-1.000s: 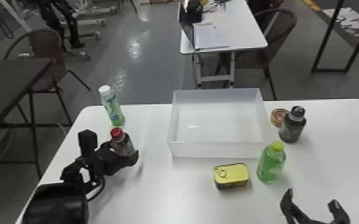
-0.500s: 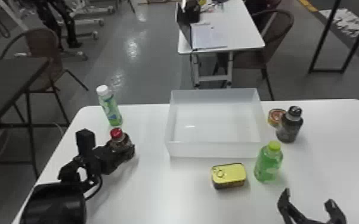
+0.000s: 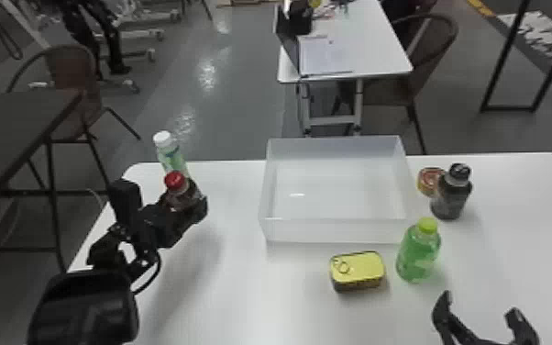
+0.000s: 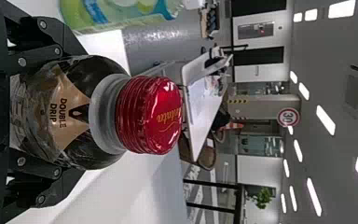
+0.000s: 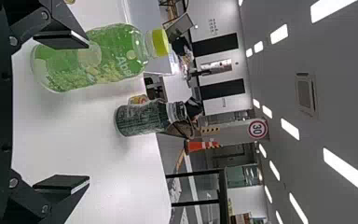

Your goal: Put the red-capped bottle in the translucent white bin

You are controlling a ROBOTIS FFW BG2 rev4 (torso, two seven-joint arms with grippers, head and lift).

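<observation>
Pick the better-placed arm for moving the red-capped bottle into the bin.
Left, I'd say: the left gripper has the red-capped bottle between its fingers, left of the bin, while the right gripper is open near the green bottle.

Red-capped bottle [image 4: 77,123]: clear, shiny plastic; cap [image 4: 149,114] glossy, ribbed at the side. Translucent white bin [image 3: 334,231]: smooth plastic, soft sheen. Tin [image 3: 360,268]: metal, yellow lid. Tabletop [image 3: 243,298]: smooth. Floor [image 3: 201,119]: glossy.

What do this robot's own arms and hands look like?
The left arm is black, with a rounded cover and a thin black cable looping by its joints. The left hand has black links with round silvery screws; the right hand matches, with flat, blocky black finger pads.
</observation>
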